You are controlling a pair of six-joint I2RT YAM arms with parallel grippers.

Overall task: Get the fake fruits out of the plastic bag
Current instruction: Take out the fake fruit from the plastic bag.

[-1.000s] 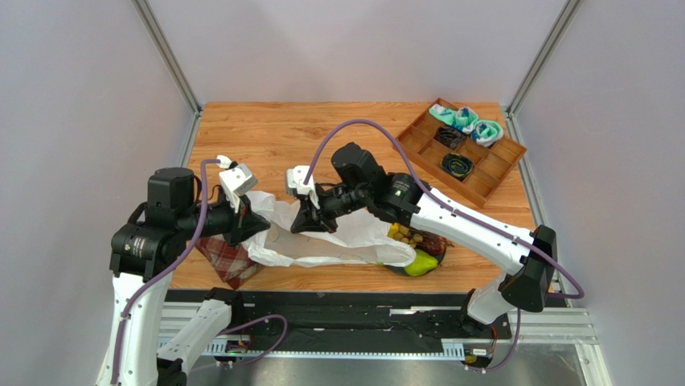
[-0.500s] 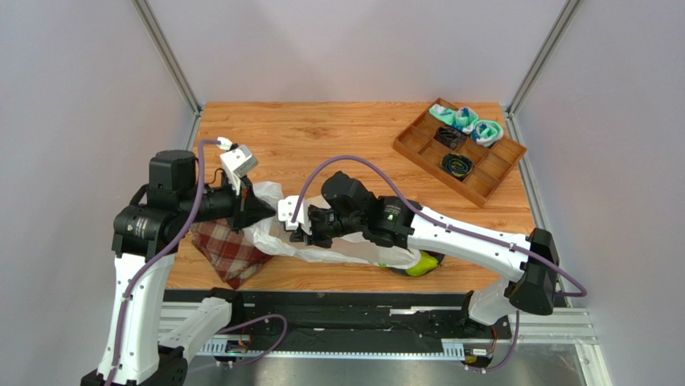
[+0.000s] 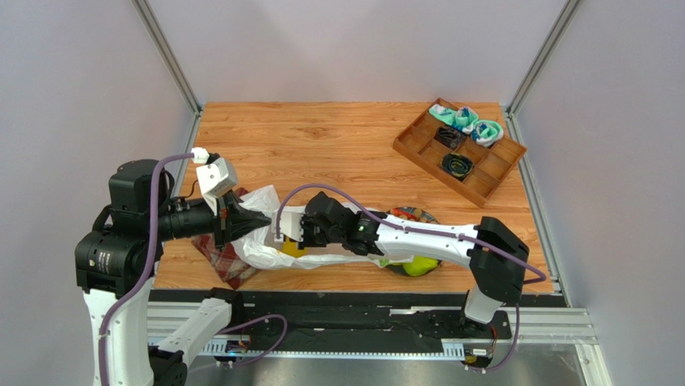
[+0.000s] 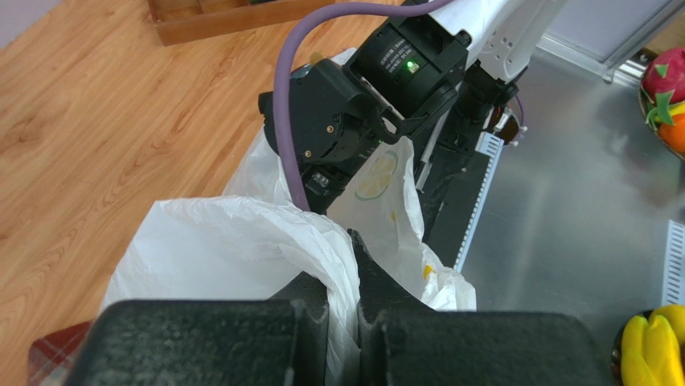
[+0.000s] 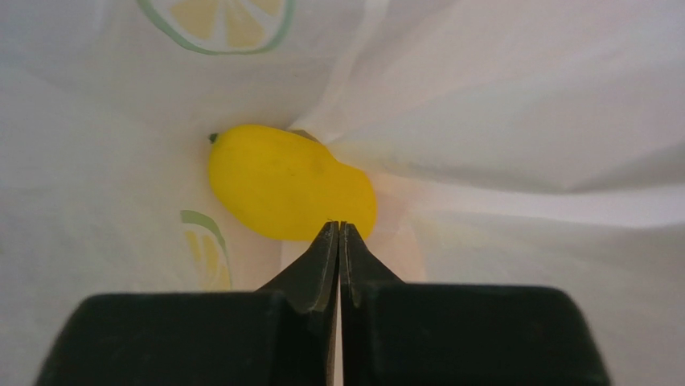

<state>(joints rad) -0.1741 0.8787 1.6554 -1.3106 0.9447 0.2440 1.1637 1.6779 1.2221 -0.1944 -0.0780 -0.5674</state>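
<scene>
Right pincer (image 5: pixel 338 227), jaws pressed together, sits inside bag (image 5: pixel 498 104), tips at five o'clock edge of mango (image 5: pixel 289 183); left pincer (image 4: pixel 346 261) grips bag's white film.

The plastic bag (image 4: pixel 233 241) is thin white translucent film, crinkled, with a faint sheen. The yellow mango (image 5: pixel 285 193) has a smooth, semi-matt plastic skin. The left pincer (image 4: pixel 354 241) and right pincer (image 5: pixel 338 229) are matt black plastic. The tabletop (image 3: pixel 321 137) shows satin wood grain. The plaid cloth (image 3: pixel 225 264) is woven fabric.
</scene>
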